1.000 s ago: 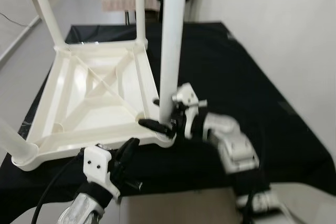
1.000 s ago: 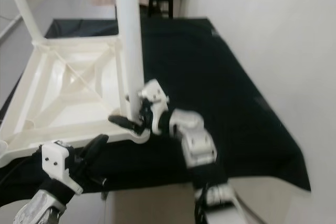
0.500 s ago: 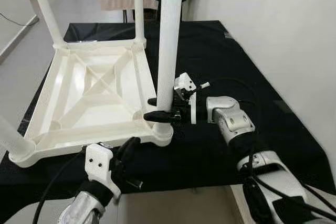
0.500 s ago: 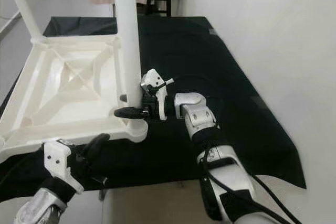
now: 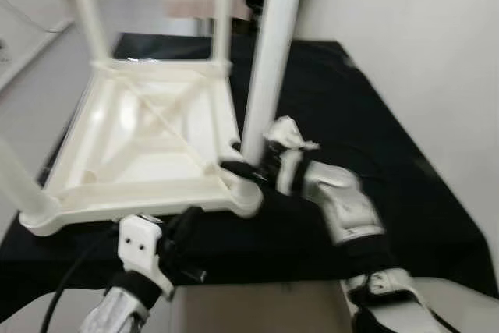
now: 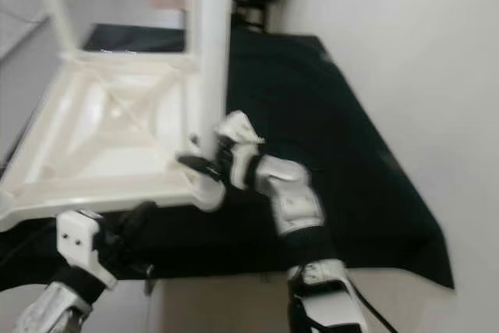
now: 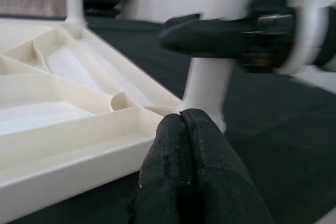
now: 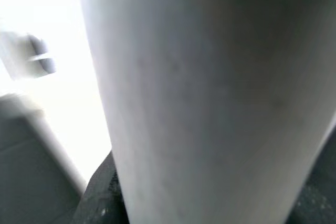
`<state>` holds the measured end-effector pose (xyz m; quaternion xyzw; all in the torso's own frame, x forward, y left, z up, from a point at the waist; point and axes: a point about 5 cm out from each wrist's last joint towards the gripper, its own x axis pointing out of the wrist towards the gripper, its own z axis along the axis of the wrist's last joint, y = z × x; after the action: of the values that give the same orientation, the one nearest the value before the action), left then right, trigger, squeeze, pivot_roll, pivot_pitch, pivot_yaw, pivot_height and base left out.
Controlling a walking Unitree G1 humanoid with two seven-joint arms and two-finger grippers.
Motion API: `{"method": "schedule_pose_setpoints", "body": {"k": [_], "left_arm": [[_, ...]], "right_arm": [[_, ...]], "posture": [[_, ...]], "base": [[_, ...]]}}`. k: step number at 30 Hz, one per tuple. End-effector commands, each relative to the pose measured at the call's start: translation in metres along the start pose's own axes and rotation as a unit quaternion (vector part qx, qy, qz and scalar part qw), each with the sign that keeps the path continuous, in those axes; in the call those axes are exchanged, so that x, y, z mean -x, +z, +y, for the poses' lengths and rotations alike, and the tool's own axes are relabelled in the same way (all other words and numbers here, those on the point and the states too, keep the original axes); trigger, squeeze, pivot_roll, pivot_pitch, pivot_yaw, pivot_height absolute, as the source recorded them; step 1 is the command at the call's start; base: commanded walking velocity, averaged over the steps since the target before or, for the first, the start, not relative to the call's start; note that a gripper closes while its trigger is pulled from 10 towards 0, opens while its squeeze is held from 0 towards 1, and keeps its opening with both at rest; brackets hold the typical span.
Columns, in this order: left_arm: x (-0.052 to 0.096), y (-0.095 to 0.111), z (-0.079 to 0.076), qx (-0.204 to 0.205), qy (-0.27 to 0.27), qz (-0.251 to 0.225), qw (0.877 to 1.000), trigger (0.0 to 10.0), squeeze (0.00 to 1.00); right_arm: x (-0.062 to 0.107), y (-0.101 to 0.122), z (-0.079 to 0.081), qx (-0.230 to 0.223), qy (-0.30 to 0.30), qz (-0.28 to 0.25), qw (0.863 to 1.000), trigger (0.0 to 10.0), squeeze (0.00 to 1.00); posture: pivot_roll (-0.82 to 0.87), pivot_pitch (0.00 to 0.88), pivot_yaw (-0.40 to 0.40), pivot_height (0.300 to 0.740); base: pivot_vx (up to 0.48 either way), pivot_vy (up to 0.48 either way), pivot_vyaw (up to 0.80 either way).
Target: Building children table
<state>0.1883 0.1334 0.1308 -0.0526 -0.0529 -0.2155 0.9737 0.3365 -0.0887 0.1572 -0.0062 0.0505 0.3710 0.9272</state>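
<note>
A white children's table (image 5: pixel 148 138) lies upside down on a black cloth, its legs pointing up. My right gripper (image 5: pixel 245 165) is at the base of the near right leg (image 5: pixel 269 60), with a black finger on either side, shut on it. That leg (image 8: pixel 210 98) stands close up in the right wrist view. My left gripper (image 5: pixel 185 222) is shut with nothing in it, just in front of the tabletop's near rim (image 7: pixel 79 140). In the left wrist view its fingertips (image 7: pixel 181 124) point at the leg's socket (image 7: pixel 207 90), below a right gripper finger (image 7: pixel 210 38).
The black cloth (image 5: pixel 374 138) spreads bare to the right of the white table, up to a white wall (image 5: pixel 421 37). Two far legs (image 5: pixel 86 5) (image 5: pixel 224 5) and a near left leg (image 5: pixel 15 185) stand upright. Grey floor (image 5: pixel 31 60) lies to the left.
The whole picture has shifted and blurred, so my head has moved. My right gripper stays at the leg's base, its forearm now lower. The left gripper stays shut by the rim.
</note>
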Motion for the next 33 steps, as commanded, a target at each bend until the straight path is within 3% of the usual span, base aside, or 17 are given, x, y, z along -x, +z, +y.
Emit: {"method": "schedule_pose_setpoints", "body": {"k": [1,3,4,6,7,11,12,17,20,21,22,23,24,26,29,31,33], "left_arm": [[0.003,-0.001,0.001,0.0,0.002,0.005,1.0,10.0,0.0],[0.003,-0.001,0.001,0.0,0.002,0.005,1.0,10.0,0.0],[0.002,0.0,0.002,0.0,0.002,0.006,1.0,10.0,0.0],[0.002,0.0,0.002,0.0,0.002,0.005,1.0,10.0,0.0],[0.001,0.0,0.002,0.0,0.002,0.005,1.0,10.0,0.0],[0.001,0.0,0.002,0.0,0.002,0.004,1.0,10.0,0.0],[0.0,0.0,0.002,-0.001,0.002,0.003,1.0,10.0,0.0],[0.0,0.0,0.002,-0.001,0.003,0.002,1.0,10.0,0.0],[-0.001,0.0,0.002,0.0,0.002,0.002,1.0,10.0,0.0],[-0.001,-0.001,0.002,0.0,0.002,0.002,1.0,10.0,0.0],[-0.001,-0.001,0.002,0.0,0.002,0.002,1.0,10.0,0.0],[-0.001,-0.001,0.002,0.0,0.002,0.002,1.0,10.0,0.0],[-0.002,-0.001,0.002,0.001,0.002,0.002,1.0,10.0,0.0],[-0.002,-0.001,0.002,0.001,0.003,0.002,1.0,10.0,0.0],[-0.002,-0.002,0.002,0.001,0.003,0.003,1.0,10.0,0.0],[-0.002,-0.002,0.001,0.0,0.002,0.003,1.0,10.0,0.0],[-0.002,-0.002,0.001,0.0,0.002,0.003,1.0,10.0,0.0]], "right_arm": [[0.014,-0.025,-0.002,-0.021,-0.13,0.062,0.989,0.0,0.0],[0.014,-0.025,-0.002,-0.021,-0.13,0.062,0.989,0.0,0.0],[0.015,-0.029,0.012,-0.026,-0.15,0.065,0.986,0.0,0.0],[0.012,-0.03,0.021,-0.022,-0.138,0.066,0.988,0.0,0.0],[0.007,-0.028,0.023,-0.013,-0.127,0.071,0.989,4.7,0.0],[0.002,-0.026,0.021,-0.005,-0.12,0.076,0.99,4.7,0.0],[-0.003,-0.02,0.016,-0.004,-0.096,0.07,0.993,10.0,1.0],[-0.012,-0.006,0.012,-0.003,-0.026,0.051,0.998,10.0,1.0],[-0.022,0.02,0.009,0.051,0.058,0.03,0.997,10.0,1.0],[-0.027,0.031,0.007,0.071,0.091,0.022,0.993,10.0,0.89],[-0.027,0.031,0.007,0.071,0.091,0.022,0.993,10.0,0.89],[-0.03,0.039,0.006,0.085,0.116,0.016,0.99,10.0,0.39],[-0.035,0.047,0.004,0.098,0.134,0.014,0.986,10.0,0.0],[-0.041,0.054,0.008,0.104,0.203,0.009,0.974,10.0,0.0],[-0.043,0.055,0.012,0.102,0.239,0.011,0.966,10.0,0.0],[-0.044,0.048,0.016,0.098,0.293,0.036,0.95,10.0,0.0],[-0.044,0.048,0.016,0.098,0.293,0.036,0.95,10.0,0.0]], "posture": [[0.12,0.06,-0.091,0.74],[0.12,0.06,-0.091,0.74],[0.11,0.058,-0.087,0.74],[0.11,0.055,-0.089,0.74],[0.11,0.054,-0.093,0.74],[0.11,0.052,-0.095,0.74],[0.11,0.05,-0.096,0.74],[0.11,0.049,-0.096,0.74],[0.11,0.044,-0.094,0.74],[0.12,0.043,-0.096,0.74],[0.12,0.043,-0.096,0.74],[0.12,0.041,-0.096,0.74],[0.12,0.04,-0.091,0.74],[0.12,0.035,-0.092,0.74],[0.13,0.035,-0.092,0.74],[0.13,0.033,-0.093,0.74],[0.13,0.033,-0.093,0.74]], "base": [[0.0,0.0,0.0],[0.0,0.0,0.0],[0.0,0.0,0.0],[0.0,0.0,0.0],[0.0,0.0,0.0],[0.0,0.0,0.0],[0.0,0.0,0.0],[0.0,0.0,0.0],[0.0,0.0,0.0],[0.0,0.0,0.0],[0.0,0.0,0.0],[0.0,0.0,0.0],[0.0,0.0,0.0],[0.0,0.0,0.0],[0.0,0.0,0.0],[0.0,0.0,0.0],[0.0,0.0,0.0]]}}
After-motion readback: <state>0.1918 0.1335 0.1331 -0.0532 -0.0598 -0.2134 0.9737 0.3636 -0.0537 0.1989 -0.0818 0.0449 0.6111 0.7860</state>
